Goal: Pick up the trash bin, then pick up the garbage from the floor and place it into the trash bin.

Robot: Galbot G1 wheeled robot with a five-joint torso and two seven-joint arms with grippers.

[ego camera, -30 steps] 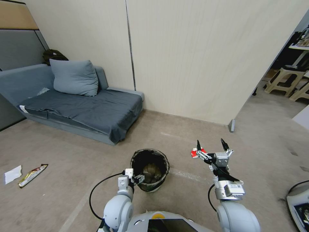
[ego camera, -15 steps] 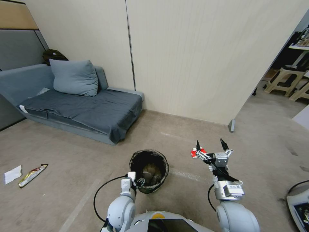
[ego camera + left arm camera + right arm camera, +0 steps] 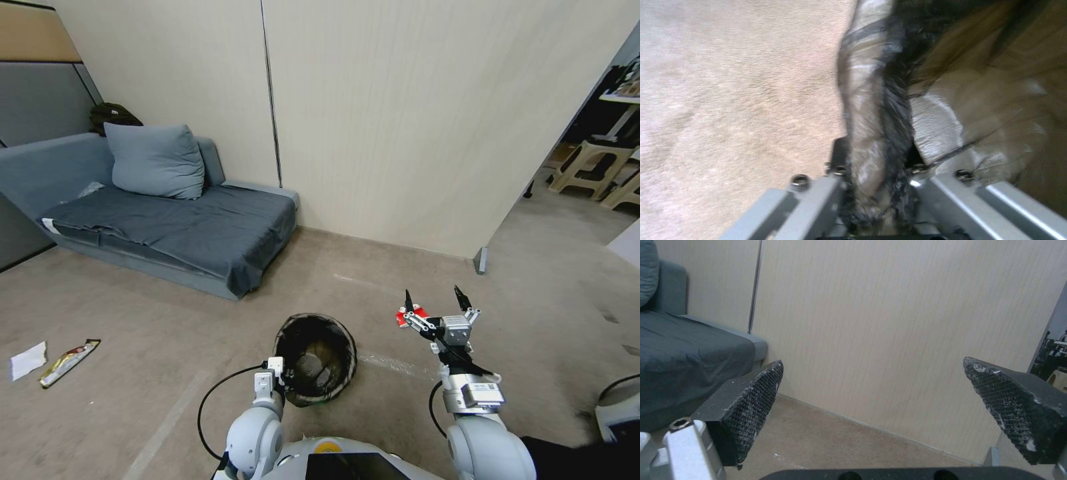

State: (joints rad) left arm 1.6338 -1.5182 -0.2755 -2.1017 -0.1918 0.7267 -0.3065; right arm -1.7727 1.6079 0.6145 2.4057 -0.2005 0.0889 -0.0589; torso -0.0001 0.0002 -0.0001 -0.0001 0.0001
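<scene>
The trash bin (image 3: 348, 350), white and lined with a dark bag, stands tilted in front of my base. My left gripper (image 3: 287, 380) is shut on its left rim. In the left wrist view the bag-covered rim (image 3: 867, 110) runs between the jaws of the left gripper (image 3: 876, 166). My right gripper (image 3: 433, 297) is raised to the bin's right, open and holding nothing; in the right wrist view the right gripper (image 3: 880, 390) faces the wall. A red-and-white wrapper (image 3: 408, 316) lies on the floor just beyond it. A white tissue (image 3: 27, 361) and a snack wrapper (image 3: 67, 353) lie far left.
A grey sofa (image 3: 167, 233) with a cushion stands at the back left against the beige wall panels (image 3: 400, 133). Plastic stools (image 3: 590, 167) stand beyond the opening at the right. A white object (image 3: 620, 410) and a dark shape (image 3: 580, 457) sit at the lower right edge.
The left gripper has moved down over the bin's rim and closed on it; the bin now tilts more. The right gripper has barely moved.
</scene>
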